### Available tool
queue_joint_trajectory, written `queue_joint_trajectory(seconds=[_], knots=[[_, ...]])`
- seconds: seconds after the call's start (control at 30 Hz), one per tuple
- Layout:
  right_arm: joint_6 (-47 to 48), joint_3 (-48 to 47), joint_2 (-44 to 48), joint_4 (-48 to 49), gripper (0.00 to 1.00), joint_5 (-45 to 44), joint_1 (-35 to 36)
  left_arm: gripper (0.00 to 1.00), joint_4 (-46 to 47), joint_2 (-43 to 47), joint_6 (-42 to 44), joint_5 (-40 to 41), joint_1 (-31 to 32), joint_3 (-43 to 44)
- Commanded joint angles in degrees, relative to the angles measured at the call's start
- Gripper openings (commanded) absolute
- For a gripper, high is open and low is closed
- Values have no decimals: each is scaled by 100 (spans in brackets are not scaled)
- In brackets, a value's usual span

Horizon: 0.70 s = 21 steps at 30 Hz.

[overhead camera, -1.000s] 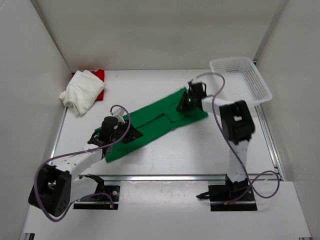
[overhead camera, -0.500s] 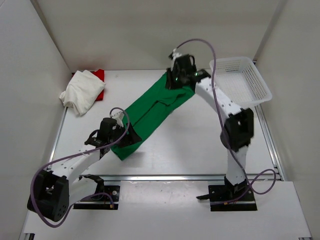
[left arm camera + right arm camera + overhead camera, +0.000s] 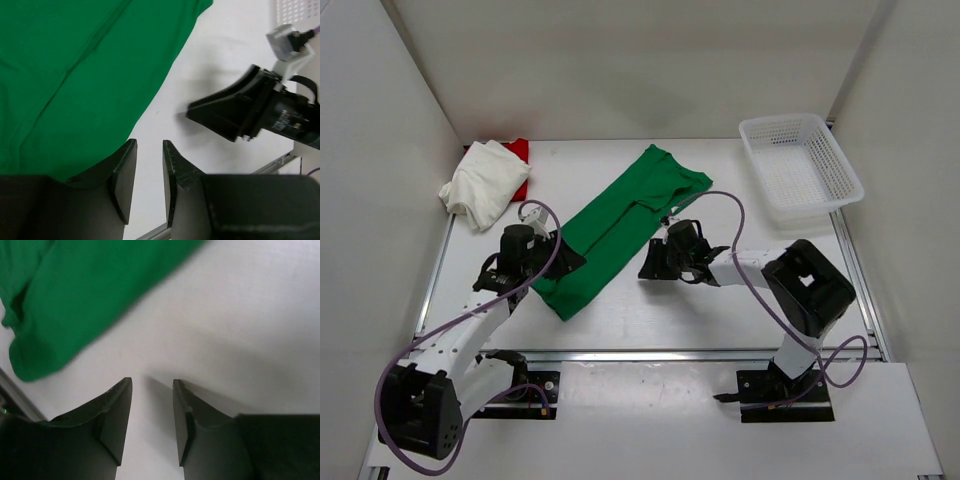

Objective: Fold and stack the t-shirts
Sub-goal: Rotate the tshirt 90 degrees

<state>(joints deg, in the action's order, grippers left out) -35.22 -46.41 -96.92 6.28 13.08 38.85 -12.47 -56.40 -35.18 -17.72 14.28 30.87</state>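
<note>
The green t-shirt point(image 3: 610, 235) lies spread on my counter point(image 3: 720, 300), slanting from the middle toward the far side. The white basket point(image 3: 800, 170) sits in the far right corner, well apart. The white t-shirt point(image 3: 483, 183) is bunched at far left, partly over the red t-shirt point(image 3: 520, 150). My left tool point(image 3: 148, 147) is narrow and holds nothing at the green edge. My right tool point(image 3: 152, 385), also narrow and holding nothing, is over white counter just beside the shirt.

Both arms are white shells with black joints: left arm point(image 3: 460, 335), right arm point(image 3: 750, 268). Claws are matte black with wedge-shaped fingers: left claw point(image 3: 149, 145), right claw point(image 3: 151, 382). Small white print sits behind the right claw. A purple cable point(image 3: 744, 222) trails back from each claw to a black base plate point(image 3: 785, 405).
</note>
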Motion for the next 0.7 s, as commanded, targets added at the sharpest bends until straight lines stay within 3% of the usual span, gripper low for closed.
queue_joint_trajectory(seconds=[0.0,0.17,0.23,0.33,0.43,0.57,0.67], knots=[[-766,-227,-518,1489,37,-77,9,38,-1,-28,47,-21,-66,288],[-1258,-658,-1284,1736,41,-51,-71,38,78,-134,46,-13,65,51],[-1373,-746,-1600,1640,36,0,-53,38,130,-143,72,-38,75,68],[-1505,-782,-1716,1683,12,115,-184,38,105,-274,116,-13,57,120],[-1234,-414,-1261,1508,0,238,-622,38,96,-353,117,75,215,77],[-348,-43,-627,737,0,825,-1623,39,191,-512,46,145,601,-20],[417,-402,-687,-222,16,1397,-2318,42,298,-635,-50,145,996,-248]])
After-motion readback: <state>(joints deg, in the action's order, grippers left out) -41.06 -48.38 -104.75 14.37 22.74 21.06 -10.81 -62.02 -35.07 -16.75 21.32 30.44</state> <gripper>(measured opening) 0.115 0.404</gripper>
